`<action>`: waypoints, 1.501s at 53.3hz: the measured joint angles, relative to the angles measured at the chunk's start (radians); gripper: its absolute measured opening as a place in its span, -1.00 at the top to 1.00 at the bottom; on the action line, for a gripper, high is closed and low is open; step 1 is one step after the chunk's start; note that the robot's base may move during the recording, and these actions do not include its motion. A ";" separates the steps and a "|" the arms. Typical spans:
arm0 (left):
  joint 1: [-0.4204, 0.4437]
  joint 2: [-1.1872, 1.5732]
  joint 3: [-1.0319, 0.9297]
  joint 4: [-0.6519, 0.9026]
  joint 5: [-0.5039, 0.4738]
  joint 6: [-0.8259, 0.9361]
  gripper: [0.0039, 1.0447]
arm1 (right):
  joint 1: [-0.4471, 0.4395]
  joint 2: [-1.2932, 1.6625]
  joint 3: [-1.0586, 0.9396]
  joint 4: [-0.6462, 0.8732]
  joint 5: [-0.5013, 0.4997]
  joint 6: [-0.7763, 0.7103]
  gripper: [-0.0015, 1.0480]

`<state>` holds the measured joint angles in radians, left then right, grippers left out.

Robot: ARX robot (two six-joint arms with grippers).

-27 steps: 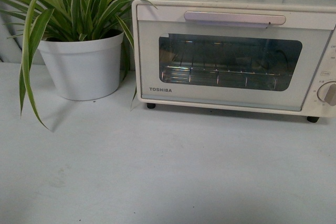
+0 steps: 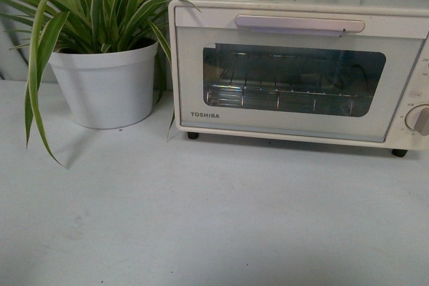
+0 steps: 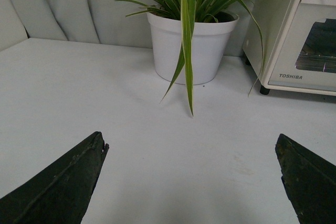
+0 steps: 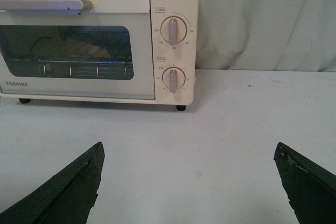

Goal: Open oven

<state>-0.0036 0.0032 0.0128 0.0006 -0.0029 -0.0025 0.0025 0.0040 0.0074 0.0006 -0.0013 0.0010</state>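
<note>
I have the oven (image 2: pixel 295 65) standing at the far edge of the table (image 2: pixel 201 226), toward its right side, door (image 2: pixel 194 92) shut and the pale bar handle (image 2: pixel 299 24) running along the top of the door. Neither arm shows in the front view. From the wrist views, the left gripper (image 3: pixel 190 140) is spread wide over bare table and faces the plant (image 2: pixel 100 5) in its white pot (image 2: pixel 104 88). The right gripper (image 4: pixel 189 147) is also spread wide, holds nothing, and faces the oven's right end with its two knobs (image 4: pixel 174 30).

My first worry is the oven itself. It sits on small black feet (image 2: pixel 193 135) and looks light, so if I hook the handle and pull outward rather than down along the door's swing, I expect the whole box to slide or tip toward me. I may need the other arm to steady the top.

The second is the handle. It is a slim, smooth bar close to the door face, so a shallow or off-centre grip could slip off, or the fingers could jam against the door.

Third, coming in with the right arm, a misjudged approach could catch a knob and turn it.

Fourth, the pot stands just beside the oven's left end, with leaves (image 2: pixel 164 31) crossing in front of that corner. A left-arm reach risks snagging leaves or nudging the pot.
</note>
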 joint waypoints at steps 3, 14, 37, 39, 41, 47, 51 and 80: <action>0.000 0.000 0.000 0.000 0.000 0.000 -0.88 | 0.000 0.000 0.000 0.000 0.000 0.000 -0.82; 0.000 0.000 0.000 0.000 0.000 0.000 -0.88 | 0.000 0.000 0.000 0.000 0.000 0.000 -0.82; -0.182 0.352 0.104 0.007 -0.183 -0.420 -0.88 | 0.000 0.000 0.000 0.000 0.000 0.000 -0.82; -0.207 0.425 0.127 0.043 -0.171 -0.473 -0.88 | 0.000 0.000 0.000 0.000 0.000 0.000 -0.82; -0.227 0.483 0.144 0.074 -0.168 -0.518 -0.88 | 0.000 0.000 0.000 0.000 0.000 0.000 -0.82; -0.301 0.698 0.213 0.180 -0.127 -0.673 -0.88 | 0.000 0.000 0.000 0.000 0.000 0.000 -0.82; -0.340 0.835 0.257 0.252 -0.101 -0.767 -0.88 | 0.000 0.000 0.000 0.000 0.000 0.000 -0.82; -0.502 1.562 0.608 0.483 -0.055 -1.122 -0.88 | 0.000 0.000 0.000 0.000 0.000 0.000 -0.82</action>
<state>-0.5056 1.5650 0.6212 0.4831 -0.0582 -1.1248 0.0021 0.0040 0.0074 0.0006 -0.0013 0.0010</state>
